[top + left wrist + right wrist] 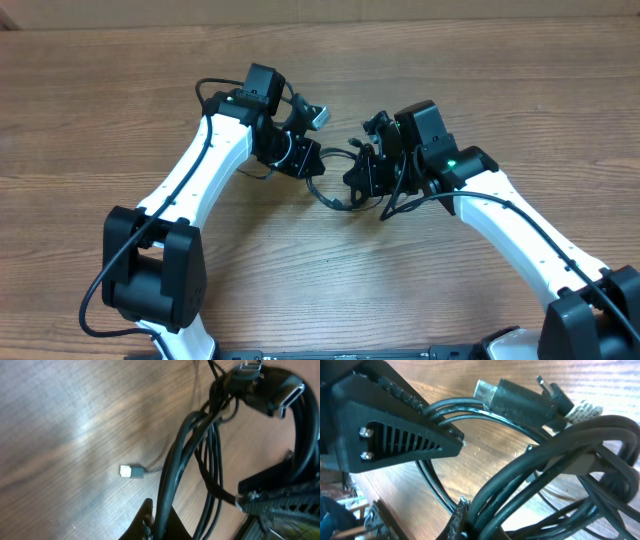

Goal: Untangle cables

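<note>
Plainly, our left gripper [196,501] is clamped on the cables [175,460]. In the left wrist view a bundle of black strands runs between its two toothed fingers [280,502], pressed against them. Our right gripper [462,472] is closed on the same tangle, with strands passing between its fingertips at the bottom edge of the right wrist view. From overhead, the two grippers sit near each other over the middle of the table [120,80], fingertips facing. A slack loop [325,195] of cord curves across the wood between them.

Counting outward, we have two grippers, each with two fingers, and both hold cord. In the left wrist view we count at least four strands side by side in the bundle. We cannot tell how many separate cords they belong to. Three plugs show there:
- a wide-mouthed plug [287,392], bunched at the top right
- a smaller plug [248,369], bunched with it
- a small silvery plug [127,471] on a thin cord, lying flat on the wood by itself, left of the bundle

In the right wrist view we count two plugs, a broad silvery-tipped plug [495,392] and a narrow plug [547,385] just beside it. One white tag [582,410] sits next to them against the cords. Overhead, we see one pale silvery tip [318,115] sticking up beside the left gripper.
</note>
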Robot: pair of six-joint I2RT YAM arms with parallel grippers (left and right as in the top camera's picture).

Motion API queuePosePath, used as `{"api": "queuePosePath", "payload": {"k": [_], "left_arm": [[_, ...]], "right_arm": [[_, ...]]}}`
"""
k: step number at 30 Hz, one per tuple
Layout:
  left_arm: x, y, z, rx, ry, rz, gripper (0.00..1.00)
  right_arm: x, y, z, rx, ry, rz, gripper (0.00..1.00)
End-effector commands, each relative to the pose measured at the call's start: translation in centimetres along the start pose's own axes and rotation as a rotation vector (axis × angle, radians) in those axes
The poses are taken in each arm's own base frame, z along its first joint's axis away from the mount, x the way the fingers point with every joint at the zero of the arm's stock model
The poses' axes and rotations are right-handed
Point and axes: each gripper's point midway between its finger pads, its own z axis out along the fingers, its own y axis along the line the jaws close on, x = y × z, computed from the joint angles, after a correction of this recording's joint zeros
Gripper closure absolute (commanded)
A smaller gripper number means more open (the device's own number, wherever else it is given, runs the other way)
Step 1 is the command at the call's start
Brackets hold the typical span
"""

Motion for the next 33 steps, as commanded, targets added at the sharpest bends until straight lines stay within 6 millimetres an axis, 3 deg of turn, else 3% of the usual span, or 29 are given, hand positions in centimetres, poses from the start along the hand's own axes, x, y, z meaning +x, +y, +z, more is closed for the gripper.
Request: {"api": "queuePosePath", "payload": {"k": [1,10,17,24,28,33], "left_arm": [[0.2,1.3,1.2,-0.031,0.001,-0.005,0.95],[2.8,3.0,4.1,-0.025,0.044,-0.038,0.94],[5.6,3.5,5.3,-0.02,0.101,-0.116,0.95],[7.3,3.9,6.2,-0.021,0.125,-0.192,0.95],[7.6,4.3,6.8,-0.026,0.11,-0.238,0.87],[8.5,4.8,7.7,-0.031,0.102,-0.333,0.86]], "right_arm": [[0.8,-1.3,0.9,0.024,-0.006,0.081,0.96],[2.7,-3.3,2.8,0.027,-0.024,0.128,0.96],[4.3,-3.9,3.9,0.021,-0.021,0.186,0.96],[6.6,-2.6,5.3,0.012,0.024,0.163,0.96],[7.1,-2.0,5.8,0.026,0.034,0.135,0.96],[7.5,-1.7,6.1,0.04,0.037,0.119,0.96]]}}
